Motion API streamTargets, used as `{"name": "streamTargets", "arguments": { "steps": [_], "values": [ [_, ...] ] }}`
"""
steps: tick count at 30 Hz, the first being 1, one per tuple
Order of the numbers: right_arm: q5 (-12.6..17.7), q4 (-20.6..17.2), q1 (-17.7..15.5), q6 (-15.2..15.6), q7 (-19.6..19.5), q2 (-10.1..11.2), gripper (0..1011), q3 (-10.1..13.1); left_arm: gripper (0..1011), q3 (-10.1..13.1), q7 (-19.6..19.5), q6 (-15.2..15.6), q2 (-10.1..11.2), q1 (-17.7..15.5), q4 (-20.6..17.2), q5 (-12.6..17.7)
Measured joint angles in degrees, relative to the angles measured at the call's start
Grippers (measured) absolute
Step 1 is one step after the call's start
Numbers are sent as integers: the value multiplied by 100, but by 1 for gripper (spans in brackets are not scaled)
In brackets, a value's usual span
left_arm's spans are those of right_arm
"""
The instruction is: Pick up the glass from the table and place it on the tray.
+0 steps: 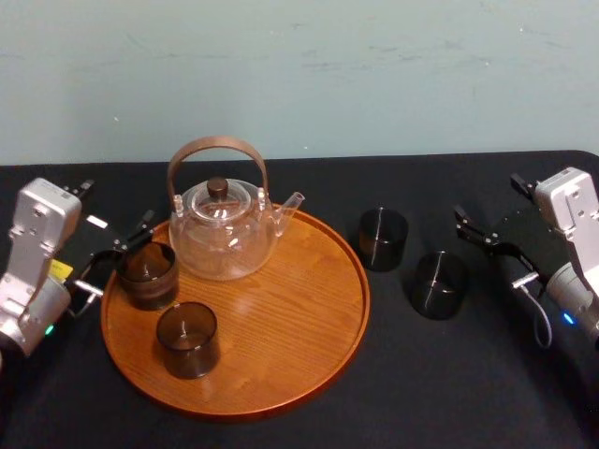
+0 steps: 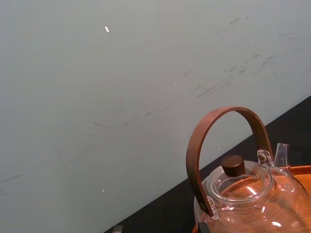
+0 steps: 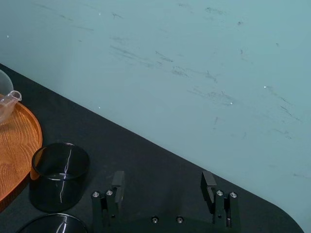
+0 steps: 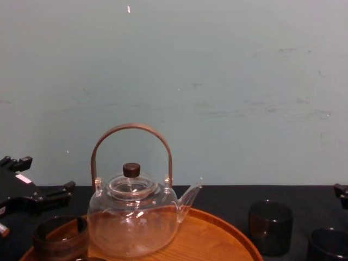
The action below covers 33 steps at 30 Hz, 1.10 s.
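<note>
- Target glass [image 1: 440, 285]: it sat on the black table [image 1: 468, 393], right of centre in the head view and apart from the tray [image 1: 309, 318] on its left. I judged it your target because it was the table glass closest to your right gripper [image 1: 496, 251].
- Orientation: upright, mouth up, long axis vertical. It was a squat, plain cylinder with no handle or lip, so it faced no particular way.
- Second table glass [image 1: 384, 238]: up and left of the target, near it but apart. It stood between the target and the tray rim.
- Right gripper: jaws spread wide and empty at the right edge of the head view. It was just right of the target and not touching it.
- Risk 1: your carry path to the tray ran past the second table glass, so a low sweep would likely have knocked it.
- Risk 2: the glass wall looked smooth, so an off-centre pinch could have slipped or tipped it.
- Risk 3: a low crossing could have caught the base on the raised rim. The teapot [image 1: 223, 229] spout [image 1: 290, 204] pointed over the bare right part of the tray, so a set-down too far up the frame risked striking it.
- Left gripper [image 1: 117, 257]: jaws spread beside the left tray glass [image 1: 147, 274], at the left of the frame. I could not tell whether it touched the glass, and a crooked pull-out could have dragged it.
</note>
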Motion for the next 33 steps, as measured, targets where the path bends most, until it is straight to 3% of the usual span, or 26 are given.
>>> {"name": "streamTargets", "arguments": {
  "steps": [33],
  "values": [
    [0, 0, 0, 0, 0, 0, 1002, 0, 1001, 0, 0, 0, 0, 0, 0, 0]
  ]
}}
